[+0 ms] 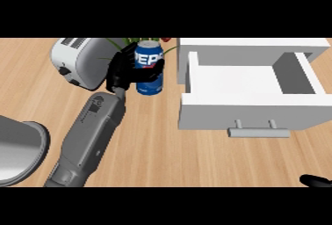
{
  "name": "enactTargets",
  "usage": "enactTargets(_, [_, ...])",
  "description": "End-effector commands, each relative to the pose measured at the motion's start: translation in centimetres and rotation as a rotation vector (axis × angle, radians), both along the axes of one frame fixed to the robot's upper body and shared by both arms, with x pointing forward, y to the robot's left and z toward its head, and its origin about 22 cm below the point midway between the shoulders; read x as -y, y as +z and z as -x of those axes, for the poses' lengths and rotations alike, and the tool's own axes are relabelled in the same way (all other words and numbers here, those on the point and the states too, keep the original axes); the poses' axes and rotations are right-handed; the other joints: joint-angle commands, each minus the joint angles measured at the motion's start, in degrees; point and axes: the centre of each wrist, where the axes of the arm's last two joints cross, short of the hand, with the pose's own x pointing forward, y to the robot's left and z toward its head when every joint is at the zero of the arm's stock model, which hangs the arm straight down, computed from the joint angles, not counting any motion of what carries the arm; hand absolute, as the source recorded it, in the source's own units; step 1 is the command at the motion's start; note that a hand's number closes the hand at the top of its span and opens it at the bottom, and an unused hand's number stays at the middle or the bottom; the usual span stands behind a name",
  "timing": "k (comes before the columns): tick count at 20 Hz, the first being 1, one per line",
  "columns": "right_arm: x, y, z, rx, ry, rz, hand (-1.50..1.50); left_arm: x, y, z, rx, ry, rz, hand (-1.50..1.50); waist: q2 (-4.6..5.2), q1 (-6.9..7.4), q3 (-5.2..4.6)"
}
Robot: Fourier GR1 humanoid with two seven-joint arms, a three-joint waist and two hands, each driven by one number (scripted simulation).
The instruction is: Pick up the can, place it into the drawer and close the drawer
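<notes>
Left hand (130, 72) with fingers curled round upright blue can (149, 88), between toaster (77, 61) and open white drawer (250, 83), above wooden worktop (162, 154). For a clean carry: lift straight, keep can vertical, clear the drawer wall nearest it, lower into the bare compartment, then push at handle (258, 132). Right hand (315, 180) barely showing at lower right edge, finger state impossible to tell. Count: one can, one drawer, one toaster, two hands.
</notes>
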Motion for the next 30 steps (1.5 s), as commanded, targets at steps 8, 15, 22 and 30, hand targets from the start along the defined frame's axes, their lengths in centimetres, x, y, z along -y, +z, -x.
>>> enactTargets(8, [-0.7,0.6,-0.7,0.017,0.025,-0.008,-1.5,7.4,11.6,-0.3,0.17,-0.106,-0.047,1.5,-0.16,-3.23,0.55])
enactTargets(15, [-1.2,0.7,-1.0,0.009,0.064,-0.002,-1.5,7.5,12.5,0.4,0.136,-0.066,-0.09,1.5,0.06,-5.52,0.61])
enactTargets(22, [-1.3,1.3,-2.0,0.03,0.091,-0.005,-1.5,8.1,13.3,1.4,0.109,-0.021,-0.11,1.5,0.3,-7.27,0.7])
enactTargets(30, [-1.6,1.9,-2.4,0.041,0.103,0.002,-1.5,9.5,13.1,2.4,0.115,0.054,-0.169,1.5,0.73,-8.2,0.63])
